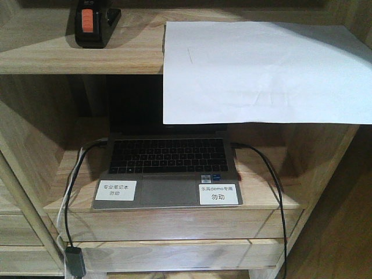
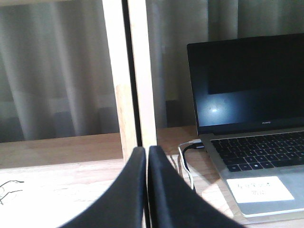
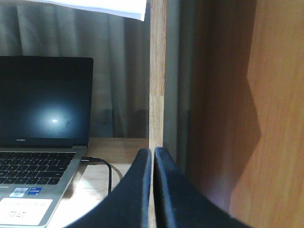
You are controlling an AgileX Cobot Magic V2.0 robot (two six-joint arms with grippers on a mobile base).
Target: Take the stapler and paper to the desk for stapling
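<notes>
A black stapler point(image 1: 93, 23) with an orange label stands on the upper shelf point(image 1: 52, 55) at the far left. White paper point(image 1: 261, 72) lies on the same shelf to the right and hangs over its front edge, covering the laptop's screen. A corner of the paper point(image 3: 104, 7) shows at the top of the right wrist view. My left gripper point(image 2: 147, 153) is shut and empty, low by the left post of the desk shelf. My right gripper point(image 3: 153, 154) is shut and empty by the right post. Neither gripper shows in the front view.
An open laptop point(image 1: 168, 168) sits on the desk shelf, with two white labels on its palm rest. Cables point(image 1: 273, 180) run from both its sides down over the desk edge. Wooden posts point(image 2: 128, 76) and a side panel point(image 3: 256, 95) frame the shelf.
</notes>
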